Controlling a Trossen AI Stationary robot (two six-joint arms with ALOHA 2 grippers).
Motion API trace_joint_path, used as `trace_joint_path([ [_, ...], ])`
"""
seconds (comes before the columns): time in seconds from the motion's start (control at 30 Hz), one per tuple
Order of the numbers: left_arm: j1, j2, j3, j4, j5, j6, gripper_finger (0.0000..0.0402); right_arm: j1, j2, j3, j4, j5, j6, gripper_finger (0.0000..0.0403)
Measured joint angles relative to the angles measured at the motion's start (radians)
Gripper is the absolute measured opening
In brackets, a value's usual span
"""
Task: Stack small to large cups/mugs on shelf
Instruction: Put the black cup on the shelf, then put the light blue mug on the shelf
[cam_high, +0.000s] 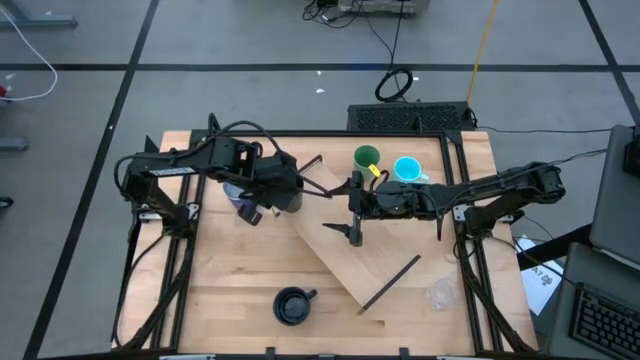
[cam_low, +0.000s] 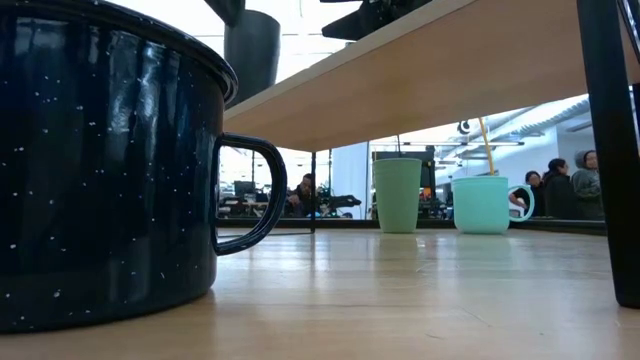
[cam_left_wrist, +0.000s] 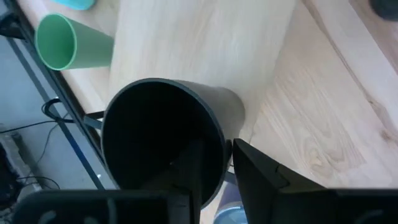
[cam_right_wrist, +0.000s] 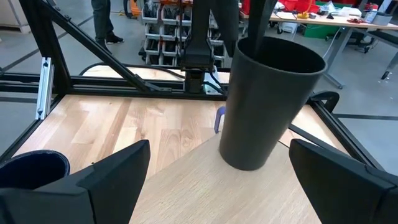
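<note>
Left gripper (cam_left_wrist: 214, 180): I see its fingers straddling the rim of the black cup (cam_high: 289, 193), one inside and one outside the wall, only narrowly apart; I cannot tell whether they press on the wall or have come free of it.
Black cup: upright on the far left end of the shelf (cam_high: 350, 250), directly under my left gripper; in the right wrist view it stands on the plank's corner (cam_right_wrist: 261, 99).
Right gripper (cam_high: 356, 233): fingers spread wide, holding nothing, over the middle of the shelf, with the black cup ahead of it and apart.
Shelf: lies diagonally across the table (cam_high: 220, 280).
Green cup (cam_high: 367, 157): on the table beyond the shelf, next to the cyan mug (cam_high: 408, 170).
Navy mug (cam_high: 291, 305): near the front edge, well apart from both grippers.
Purple tumbler (cam_high: 246, 207): beside the black cup, partly hidden under my left arm.
Clear glass cup (cam_high: 439, 293): at the front right, off the shelf.
</note>
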Motion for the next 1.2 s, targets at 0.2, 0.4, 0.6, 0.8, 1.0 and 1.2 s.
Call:
trace_joint_path([
  [0.2, -0.002, -0.021, 0.000, 0.004, 0.000, -0.015, 0.0088, 0.000, -0.031, 0.000, -0.018, 0.000, 0.011, 0.0376],
  [0.4, -0.009, -0.045, 0.000, 0.022, -0.010, -0.035, 0.0088, 0.000, -0.062, 0.001, -0.041, 0.001, 0.015, 0.0376],
  [0.6, -0.064, -0.110, 0.000, 0.098, -0.078, -0.074, 0.0088, 0.000, -0.094, 0.000, -0.111, 0.032, 0.038, 0.0376],
  [0.8, -0.125, -0.191, 0.000, 0.137, -0.088, -0.221, 0.0088, 0.006, -0.131, 0.000, -0.202, 0.079, 0.107, 0.0376],
  [1.0, -0.223, -0.232, -0.006, 0.137, -0.130, -0.394, 0.0088, 0.032, -0.167, 0.000, -0.229, 0.078, 0.167, 0.0376],
  [1.2, -0.399, -0.237, -0.101, 0.152, -0.294, -0.512, 0.0088, 0.078, -0.176, 0.000, -0.225, 0.135, 0.221, 0.0376],
])
